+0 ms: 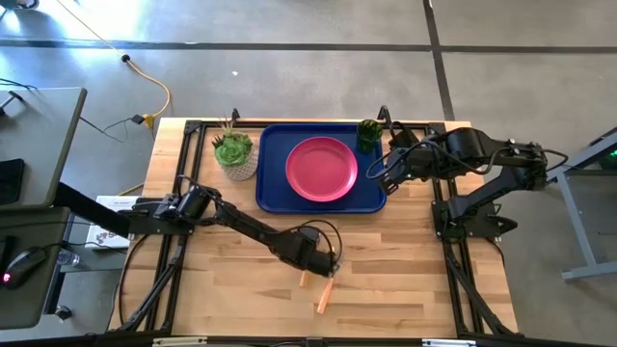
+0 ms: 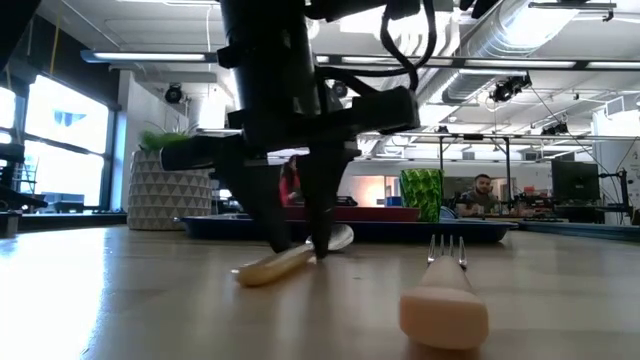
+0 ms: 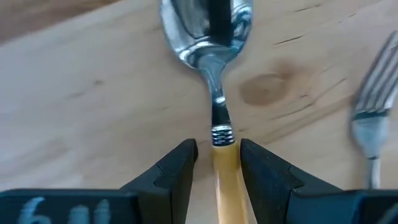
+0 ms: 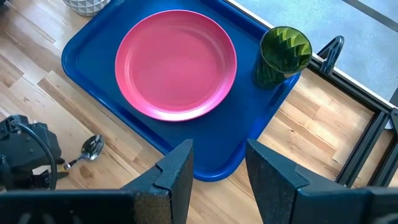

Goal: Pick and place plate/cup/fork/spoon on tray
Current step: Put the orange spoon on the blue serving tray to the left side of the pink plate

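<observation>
I have the left gripper [image 3: 217, 165] down at the bench [image 1: 405, 289], its jaws standing open on either side of the spoon [image 3: 214, 74], straddling the orange handle just behind the metal neck; in the left wrist view I see a thin gap on each side, so I cannot call it a grip. The low view shows the spoon lying flat on the wood with the dark fingers [image 2: 325, 215] planted around it. The fork [image 2: 447, 290] lies just beside the spoon on the bare bench, apart from it, tines pointing toward the tray [image 1: 275, 188]. The plate [image 4: 176, 64] sits flat in the middle of the tray, and the cup [image 4: 283, 55] stands upright in the tray's far corner on the right arm's side. My right gripper [image 4: 217, 168] hovers over the tray's near edge at that end, jaws open and holding nothing. A potted succulent [image 1: 234, 154] stands just beside the tray's other end.
</observation>
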Tool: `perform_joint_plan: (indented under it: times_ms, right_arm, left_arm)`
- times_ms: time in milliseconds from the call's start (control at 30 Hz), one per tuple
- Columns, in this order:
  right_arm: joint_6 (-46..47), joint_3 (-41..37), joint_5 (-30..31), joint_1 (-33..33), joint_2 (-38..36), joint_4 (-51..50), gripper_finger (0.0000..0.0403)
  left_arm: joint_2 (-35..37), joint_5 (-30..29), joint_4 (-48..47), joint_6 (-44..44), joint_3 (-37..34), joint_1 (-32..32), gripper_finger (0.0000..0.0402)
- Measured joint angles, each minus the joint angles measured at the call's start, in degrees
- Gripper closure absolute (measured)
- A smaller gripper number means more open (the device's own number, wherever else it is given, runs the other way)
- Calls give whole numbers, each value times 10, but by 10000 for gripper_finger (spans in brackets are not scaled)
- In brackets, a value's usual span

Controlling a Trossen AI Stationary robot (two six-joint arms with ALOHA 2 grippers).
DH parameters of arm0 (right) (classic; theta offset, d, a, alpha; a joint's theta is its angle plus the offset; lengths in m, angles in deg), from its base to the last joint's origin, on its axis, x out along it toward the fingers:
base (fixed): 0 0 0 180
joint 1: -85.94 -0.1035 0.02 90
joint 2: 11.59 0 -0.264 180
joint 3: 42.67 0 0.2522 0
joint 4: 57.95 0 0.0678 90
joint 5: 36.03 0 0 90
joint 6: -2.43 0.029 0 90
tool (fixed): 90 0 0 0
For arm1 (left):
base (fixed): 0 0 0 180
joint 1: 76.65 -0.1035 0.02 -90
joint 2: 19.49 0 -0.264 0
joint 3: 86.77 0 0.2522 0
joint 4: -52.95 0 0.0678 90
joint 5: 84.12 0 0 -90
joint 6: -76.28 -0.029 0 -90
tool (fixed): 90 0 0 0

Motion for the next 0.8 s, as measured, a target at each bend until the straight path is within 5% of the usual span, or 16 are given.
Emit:
perform_joint_plan:
  times_ms: [400, 800]
  right_arm:
    - [0, 0, 0, 0, 0, 0, 265]
    - [0, 0, 0, 0, 0, 0, 265]
  left_arm:
    - [-1, -3, -31, -82, -1, 0, 359]
    - [6, -1, -20, -102, -3, 9, 360]
